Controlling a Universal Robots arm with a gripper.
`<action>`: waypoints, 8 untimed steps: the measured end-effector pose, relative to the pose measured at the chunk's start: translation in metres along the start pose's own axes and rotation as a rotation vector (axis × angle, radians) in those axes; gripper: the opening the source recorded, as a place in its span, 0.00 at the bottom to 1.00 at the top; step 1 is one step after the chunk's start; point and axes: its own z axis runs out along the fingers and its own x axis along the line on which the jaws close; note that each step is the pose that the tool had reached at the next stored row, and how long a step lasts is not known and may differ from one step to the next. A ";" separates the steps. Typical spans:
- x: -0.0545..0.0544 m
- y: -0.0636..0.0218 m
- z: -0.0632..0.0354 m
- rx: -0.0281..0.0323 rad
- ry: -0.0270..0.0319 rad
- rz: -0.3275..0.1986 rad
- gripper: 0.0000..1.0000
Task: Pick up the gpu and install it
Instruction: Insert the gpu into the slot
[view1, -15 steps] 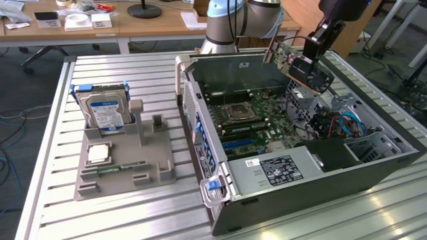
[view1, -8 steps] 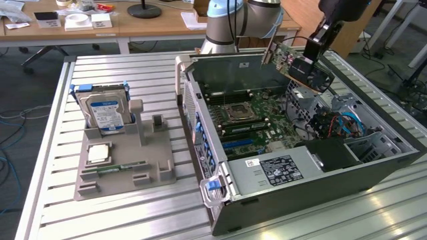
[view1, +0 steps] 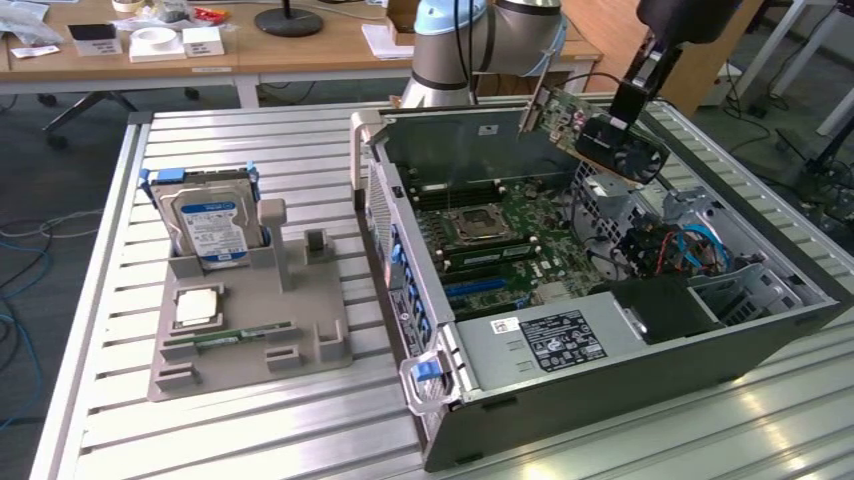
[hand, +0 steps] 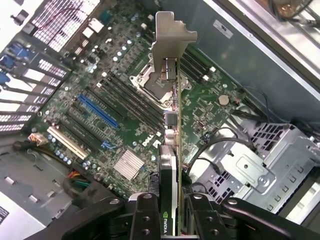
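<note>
The gpu (view1: 597, 128) hangs in the air over the far side of the open computer case (view1: 601, 390), clear of everything beneath it. It is a thin, flat card held at a tilt, sloping down toward the exterior view's right. The upper part shows green board studded with small parts, and a black cover sits over the lower end. A silver metal bracket (hand: 171, 37) with a bent tab caps the end farthest from the gripper (hand: 172, 222), whose fingers press against both faces of the card. From the wrist the card is seen edge on, above the motherboard (hand: 125, 125) and not touching it.
</note>
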 end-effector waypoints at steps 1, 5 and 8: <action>0.000 0.0000 0.0000 -0.0002 0.0006 -0.011 0.27; 0.000 0.0000 0.0002 -0.0012 0.0029 -0.054 0.27; 0.000 0.0000 0.0003 -0.0018 0.0046 -0.086 0.27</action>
